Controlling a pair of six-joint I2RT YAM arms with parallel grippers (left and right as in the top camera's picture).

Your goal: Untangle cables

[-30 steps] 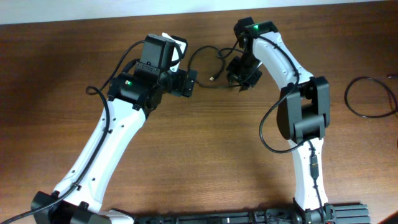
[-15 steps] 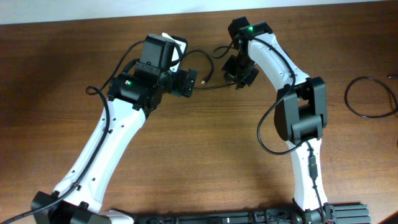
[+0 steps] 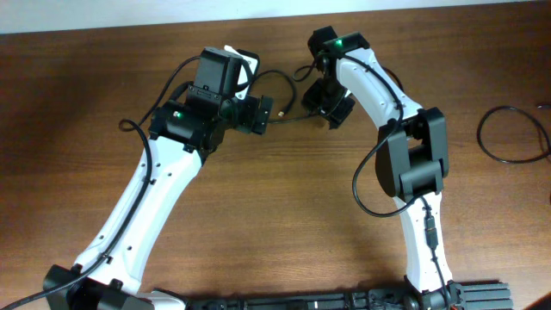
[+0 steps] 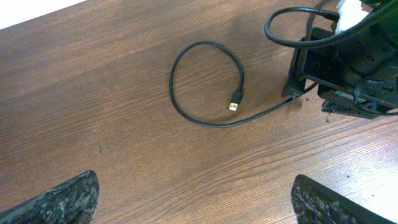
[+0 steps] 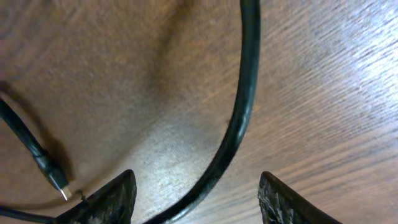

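Observation:
A thin black cable [image 4: 176, 99] lies on the wooden table in one loop, its gold-tipped plug [image 4: 236, 103] resting inside the loop. In the overhead view that cable's plug [image 3: 283, 108] lies between the two grippers. My left gripper [image 4: 196, 205] hovers wide open just short of the loop, holding nothing. My right gripper [image 5: 196, 199] is low over the table with its jaws apart. The cable [image 5: 244, 106] runs loose between its fingers, unclamped. A plug end [image 5: 59, 182] shows at the lower left of the right wrist view.
A second black cable [image 3: 480, 138] lies looped alone near the table's right edge. A white plate is mounted on my left gripper. The right arm's body [image 4: 354, 68] stands close to the loop on its right side.
My right gripper has opened and let go of the cable, and shifted slightly left. The cable loop has slid left toward my left gripper. The left arm has stayed put.

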